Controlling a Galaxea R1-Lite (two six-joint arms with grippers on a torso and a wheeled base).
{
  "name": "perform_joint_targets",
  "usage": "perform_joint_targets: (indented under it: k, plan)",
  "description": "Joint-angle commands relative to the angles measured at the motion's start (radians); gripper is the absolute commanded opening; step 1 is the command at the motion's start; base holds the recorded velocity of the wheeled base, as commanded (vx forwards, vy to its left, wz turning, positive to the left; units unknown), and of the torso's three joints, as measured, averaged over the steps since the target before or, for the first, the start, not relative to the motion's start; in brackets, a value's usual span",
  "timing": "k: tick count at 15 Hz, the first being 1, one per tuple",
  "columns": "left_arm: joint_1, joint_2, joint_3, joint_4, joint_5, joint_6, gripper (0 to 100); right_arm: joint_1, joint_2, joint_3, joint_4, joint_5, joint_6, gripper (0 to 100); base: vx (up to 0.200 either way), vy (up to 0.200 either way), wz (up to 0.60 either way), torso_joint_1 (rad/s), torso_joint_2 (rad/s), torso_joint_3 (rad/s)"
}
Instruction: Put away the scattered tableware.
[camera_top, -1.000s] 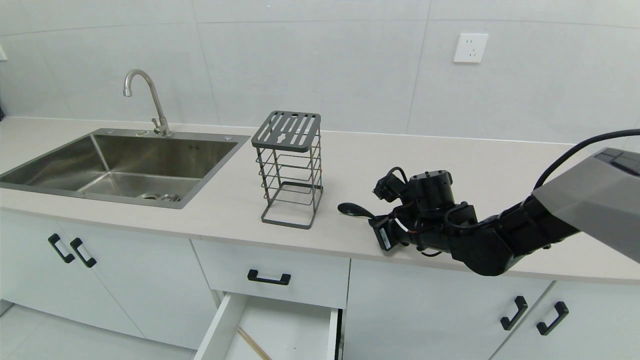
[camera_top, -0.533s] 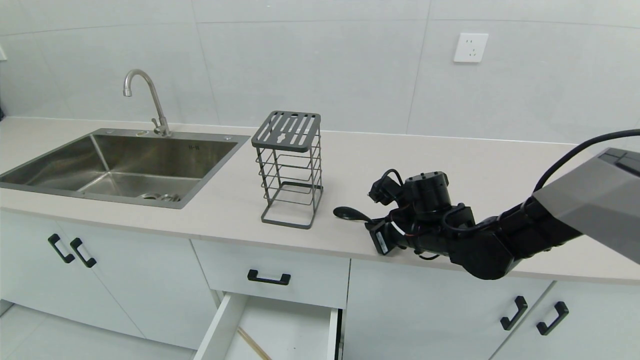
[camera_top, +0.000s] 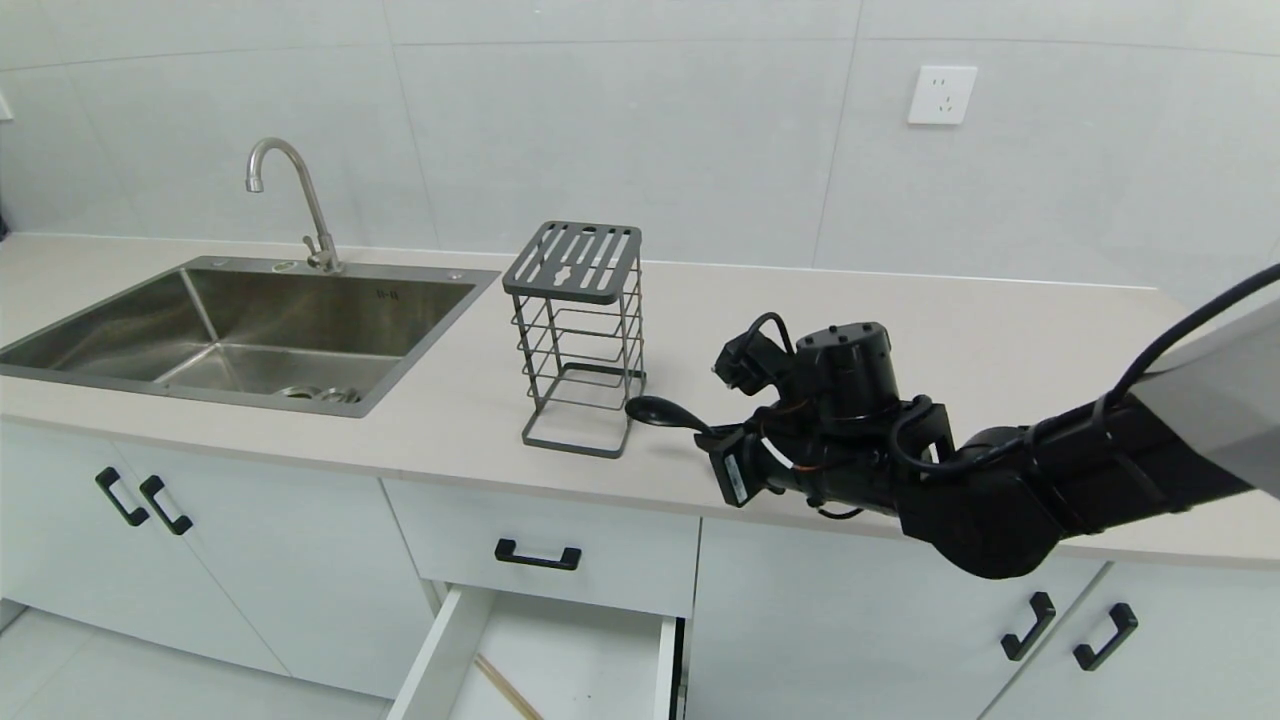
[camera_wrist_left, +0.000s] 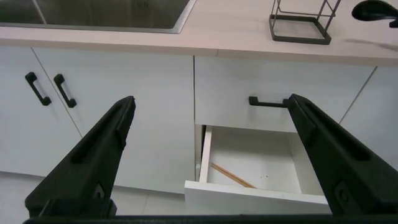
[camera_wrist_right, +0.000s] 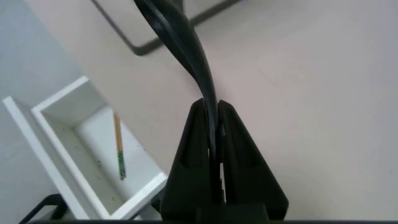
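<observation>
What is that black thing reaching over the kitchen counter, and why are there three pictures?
That is a robot's right arm. Its right gripper, a two-fingered claw, is shut on a black plastic spoon over the pale counter. The big picture comes from a camera on the robot's head; the other two come from cameras on its wrists. The left wrist one shows the left gripper open, facing white cupboards. On the counter stands a dark grey wire rack, beside a steel sink. Below, an open white drawer holds a thin wooden stick, maybe a chopstick.
</observation>
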Motion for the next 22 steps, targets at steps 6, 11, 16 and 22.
perform_joint_targets:
  k: [6,11,16,22]
  plan:
    - [0.000,0.001,0.000,0.000,0.000,0.000,100,0.132,-0.046,0.006,-0.008,-0.005,0.077,0,0.000,0.000,0.00,0.000,0.00,0.000]
    - [0.000,0.001,0.000,0.000,0.000,0.000,100,0.176,-0.071,0.009,-0.026,-0.001,0.099,0,0.000,0.000,0.00,0.000,0.00,0.000]
    - [0.000,0.001,0.000,0.000,0.000,0.000,100,0.274,-0.066,0.029,-0.071,-0.001,0.177,0,0.000,0.000,0.00,0.000,0.00,0.000]
    - [0.000,0.001,0.000,0.000,0.000,0.000,100,0.309,-0.041,-0.037,-0.057,0.088,0.085,0,0.000,0.000,0.00,0.000,0.00,0.000]
